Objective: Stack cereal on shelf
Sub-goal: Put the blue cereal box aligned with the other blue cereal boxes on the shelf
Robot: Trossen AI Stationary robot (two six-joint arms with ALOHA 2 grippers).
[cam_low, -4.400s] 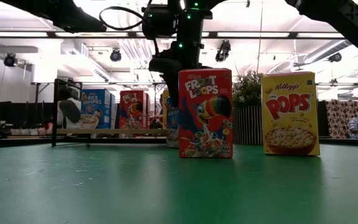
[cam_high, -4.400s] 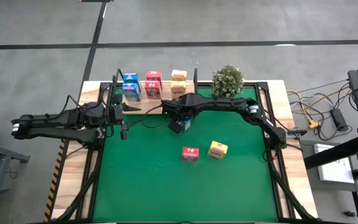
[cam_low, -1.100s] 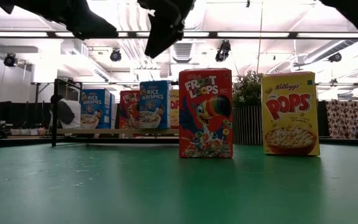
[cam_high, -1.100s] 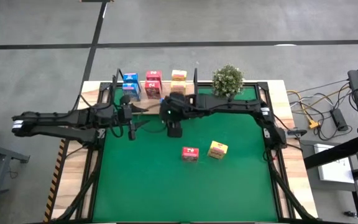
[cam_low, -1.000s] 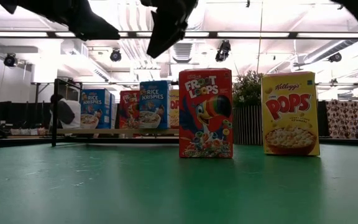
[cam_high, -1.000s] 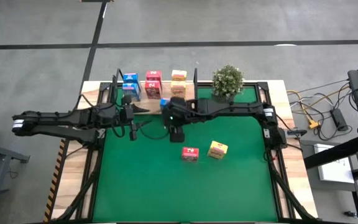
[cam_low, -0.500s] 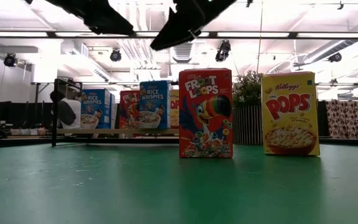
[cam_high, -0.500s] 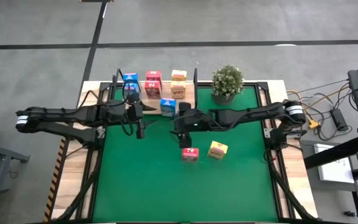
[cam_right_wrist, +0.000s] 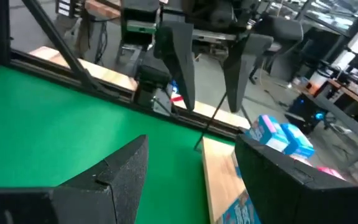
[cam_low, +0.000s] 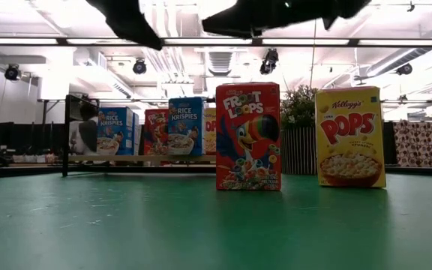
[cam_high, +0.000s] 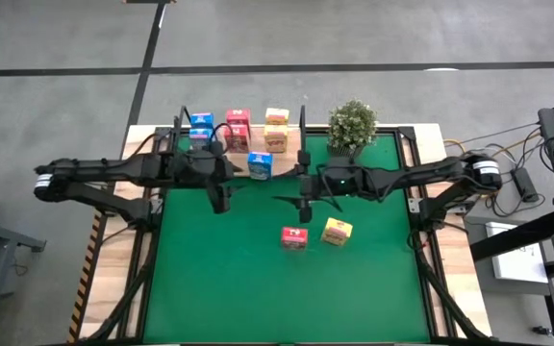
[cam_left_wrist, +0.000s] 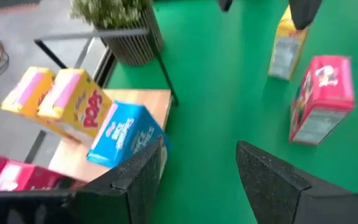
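Right now both arms hang over the green mat [cam_high: 258,279], the left gripper [cam_high: 219,200] and right gripper [cam_high: 303,209] each spread and empty. Most cereal boxes [cam_high: 238,130] sit on the shelf [cam_high: 291,154]; a pink-red box [cam_high: 294,237] and a yellow box [cam_high: 337,232] stand on the mat.

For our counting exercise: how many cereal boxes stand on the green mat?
2: a red box near the middle of the mat and a yellow box beside it; no others show in any view.
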